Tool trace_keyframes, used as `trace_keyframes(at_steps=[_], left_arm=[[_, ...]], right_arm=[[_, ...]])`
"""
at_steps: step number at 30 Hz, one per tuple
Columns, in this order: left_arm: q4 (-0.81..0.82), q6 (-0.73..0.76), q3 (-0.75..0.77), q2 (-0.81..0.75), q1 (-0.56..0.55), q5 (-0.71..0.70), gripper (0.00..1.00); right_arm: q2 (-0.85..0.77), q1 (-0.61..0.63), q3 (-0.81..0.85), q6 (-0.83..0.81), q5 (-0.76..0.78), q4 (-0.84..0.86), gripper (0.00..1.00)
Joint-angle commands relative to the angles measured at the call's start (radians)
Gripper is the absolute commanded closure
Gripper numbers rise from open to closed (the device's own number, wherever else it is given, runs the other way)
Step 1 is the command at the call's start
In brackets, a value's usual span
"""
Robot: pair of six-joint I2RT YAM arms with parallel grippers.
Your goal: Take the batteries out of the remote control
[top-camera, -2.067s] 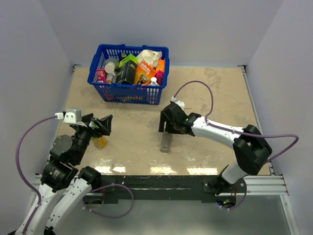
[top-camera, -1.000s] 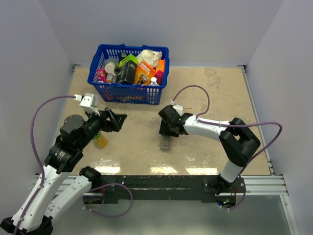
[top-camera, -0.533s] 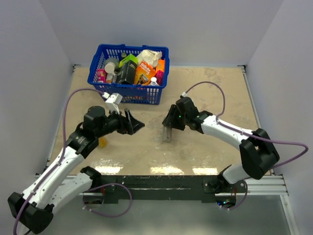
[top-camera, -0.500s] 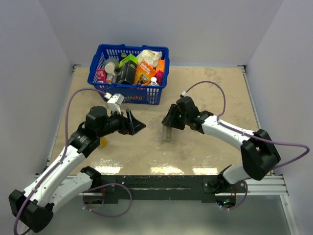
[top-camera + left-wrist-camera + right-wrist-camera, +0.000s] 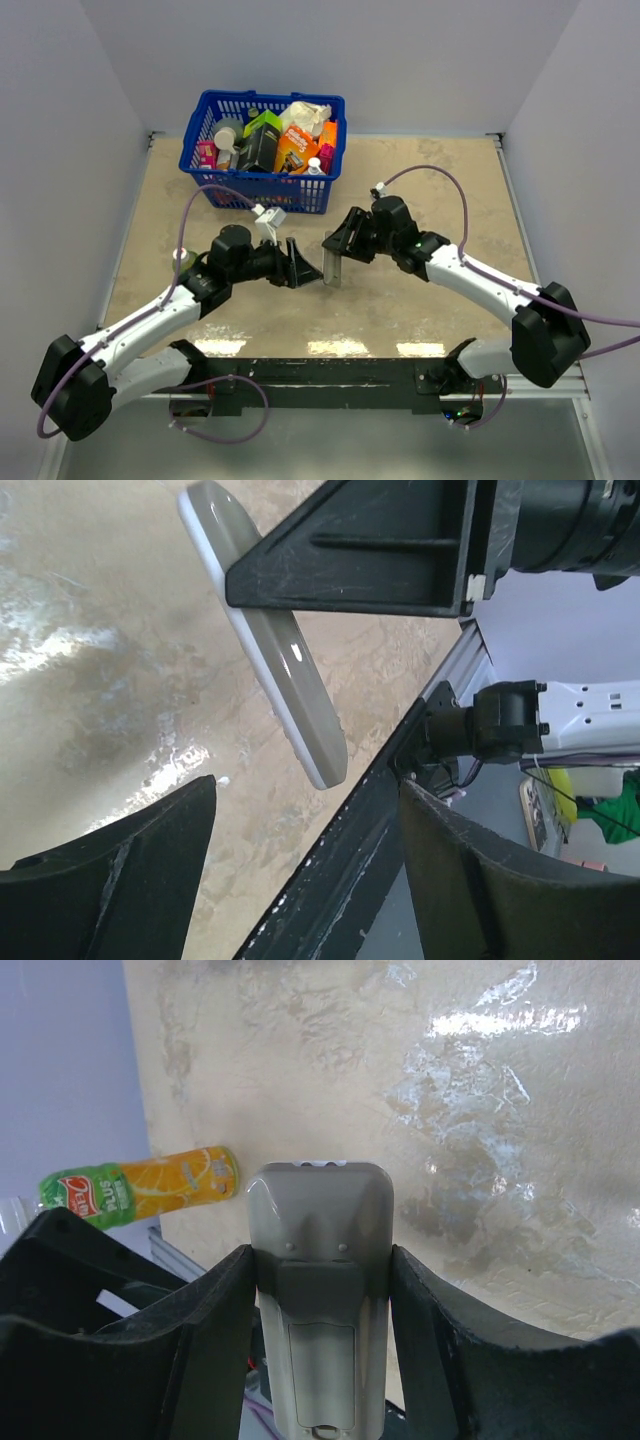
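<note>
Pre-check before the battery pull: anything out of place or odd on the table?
One thing: an orange juice bottle stands upright on the table, alone, outside the packed blue basket. Nothing looks spilled or broken. The remote control looks intact in the right fingers.

The left arm is reaching out from the left side of the surface [image 5: 440,200] toward the middle, bringing the left tool [image 5: 311,272] from well apart to just beside the remote control [image 5: 331,271]. The right tool [image 5: 335,249] is raising the remote control by one end, so it is no longer lying flat, and is carrying it slightly toward the left arm.
</note>
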Motion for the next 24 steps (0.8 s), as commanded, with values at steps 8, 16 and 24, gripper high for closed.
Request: trace_keyframes(at_steps=[8,16,24], left_arm=[[0.24,-0.069,-0.066,0.067,-0.053,0.026,0.27],[0.273,-0.07,-0.088,0.099,-0.064,0.018,0.32],[0.365,-0.109,-0.122,0.119,-0.063,0.037,0.39]], right_arm=[[-0.053,-0.004,-0.037,0.076,-0.021,0.088,0.67],[-0.059,-0.004,-0.054,0.087,-0.023,0.106,0.67],[-0.071,-0.004,-0.071,0.09,-0.024,0.117,0.67]])
